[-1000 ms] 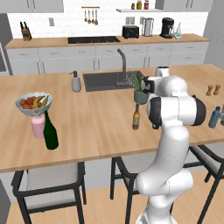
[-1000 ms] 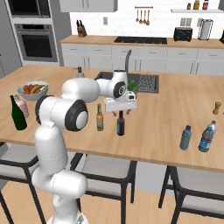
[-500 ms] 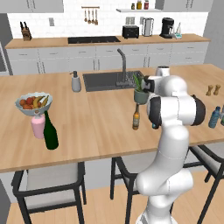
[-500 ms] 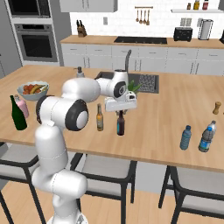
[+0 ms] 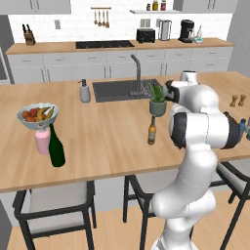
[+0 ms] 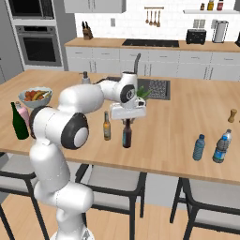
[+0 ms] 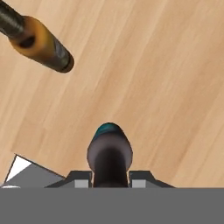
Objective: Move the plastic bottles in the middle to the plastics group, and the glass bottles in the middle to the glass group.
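Kitchen island bench: jaws closed on neck of dark bottle; amber bottle just beside, upright.

**Island counter layout**

Mid-counter, two small bottles stand just beside each other: one to the left, the other to its right under the gripper. Behind them sit a plant and the sink. At the left end, a wine bottle stands before a fruit bowl. Near the right end stand three bottles.
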Available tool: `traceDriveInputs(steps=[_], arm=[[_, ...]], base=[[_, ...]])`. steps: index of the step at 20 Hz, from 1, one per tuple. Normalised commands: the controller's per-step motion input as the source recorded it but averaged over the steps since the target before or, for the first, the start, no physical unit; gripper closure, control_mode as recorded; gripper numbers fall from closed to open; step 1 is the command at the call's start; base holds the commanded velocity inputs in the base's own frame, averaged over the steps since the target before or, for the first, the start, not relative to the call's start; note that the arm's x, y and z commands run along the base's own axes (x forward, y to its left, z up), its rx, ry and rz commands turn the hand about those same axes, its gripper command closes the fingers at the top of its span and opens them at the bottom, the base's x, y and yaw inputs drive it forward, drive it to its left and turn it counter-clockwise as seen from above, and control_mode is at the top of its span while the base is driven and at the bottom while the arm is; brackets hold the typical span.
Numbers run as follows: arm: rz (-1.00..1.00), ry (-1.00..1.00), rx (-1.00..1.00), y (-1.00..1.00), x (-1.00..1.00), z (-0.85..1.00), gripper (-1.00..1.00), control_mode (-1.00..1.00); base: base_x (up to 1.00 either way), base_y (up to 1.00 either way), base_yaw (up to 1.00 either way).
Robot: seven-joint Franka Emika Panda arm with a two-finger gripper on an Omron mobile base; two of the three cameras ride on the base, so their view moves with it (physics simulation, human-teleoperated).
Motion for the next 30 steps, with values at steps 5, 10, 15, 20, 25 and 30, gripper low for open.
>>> traceDriveInputs(steps=[5, 10, 15, 20, 25, 30], arm=[[0.00, 0.00, 0.00, 0.27, -0.83, 0.22, 1.00, -1.00], [0.00, 0.00, 0.00, 0.47, -0.65, 0.18, 1.00, -1.00], [0.00, 0.00, 0.00, 0.70, -0.45, 0.16, 1.00, -1.00], [0.03, 0.00, 0.00, 0.85, -0.26, 0.15, 1.00, -1.00], [0.07, 0.00, 0.00, 0.88, -0.08, 0.22, 1.00, -1.00], [0.04, 0.00, 0.00, 0.92, -0.02, 0.16, 1.00, -1.00]], base=[[0.00, 0.00, 0.00], [0.00, 0.00, 0.00], [0.00, 0.00, 0.00], [0.00, 0.00, 0.00], [0.00, 0.00, 0.00], [0.00, 0.00, 0.00]])
